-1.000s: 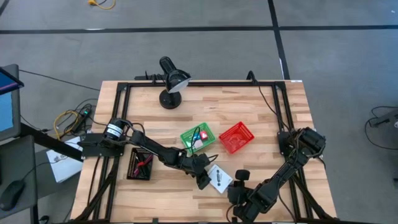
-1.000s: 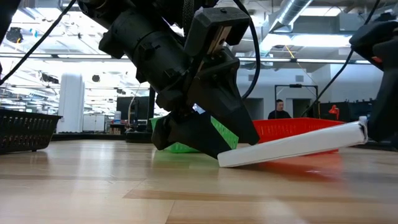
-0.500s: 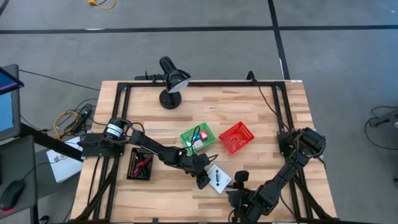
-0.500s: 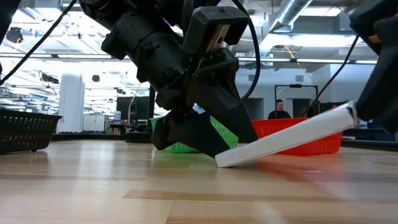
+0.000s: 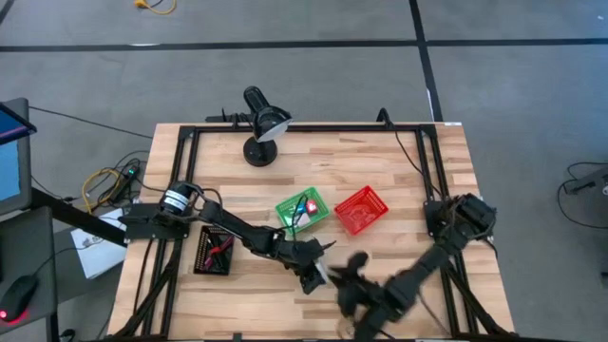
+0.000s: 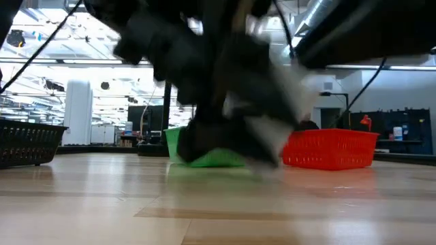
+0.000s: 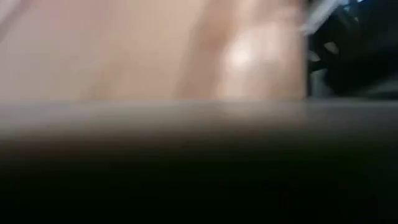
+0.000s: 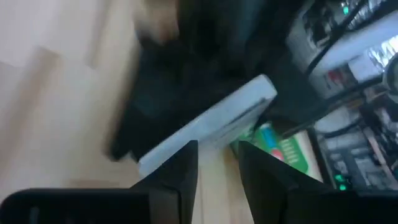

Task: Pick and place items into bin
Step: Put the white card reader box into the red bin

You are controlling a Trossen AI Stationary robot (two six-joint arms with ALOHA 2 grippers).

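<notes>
We see the right gripper (image 8: 217,168) clamping the edge of the flat, rigid white card (image 8: 208,127) just beside the open-fingered left gripper (image 5: 312,277) above the wood-plank table (image 5: 399,180), near the green mesh bin (image 5: 288,206).

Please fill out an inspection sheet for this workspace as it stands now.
Surface: wooden table, bare between the bins.
Job's things: green bin holds small red and blue items; red bin looks empty; white card at the table's front.
Clutter: black tray with red bits; black lamp-like stand.
Grippers: left gripper by the card, jaws wide, nothing seen held; right gripper appears to grip the card.
Cables: loose bundle off the left edge.
Surroundings: grey floor; monitor at left.
</notes>
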